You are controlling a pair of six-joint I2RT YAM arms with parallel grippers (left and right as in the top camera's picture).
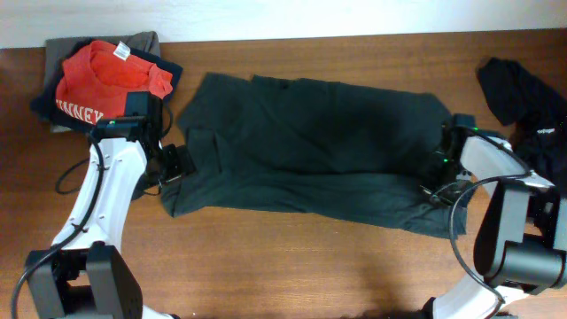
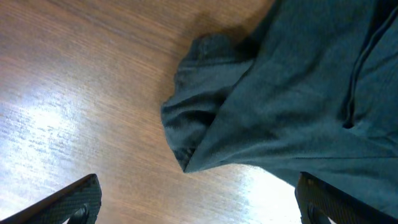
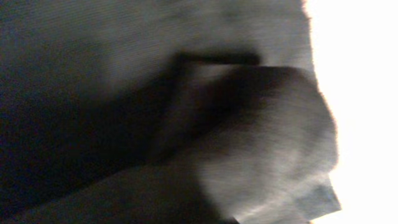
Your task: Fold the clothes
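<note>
Overhead | left tool [image 1: 177,166] wide at T-shirt [image 1: 310,142] left edge | right tool [image 1: 440,168] pinching right edge

White shells with black joints are noted on left arm [image 1: 102,186] and right arm [image 1: 496,164]. Black cables [image 1: 453,232] and green lights [image 1: 113,122] are recorded. Black fingers [image 2: 73,200] are seen on left gripper [image 2: 199,202].

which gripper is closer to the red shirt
Left. The left gripper sits just beside the red shirt, at one end of the dark t-shirt; the right gripper is at the t-shirt's opposite end, far from it.
</note>
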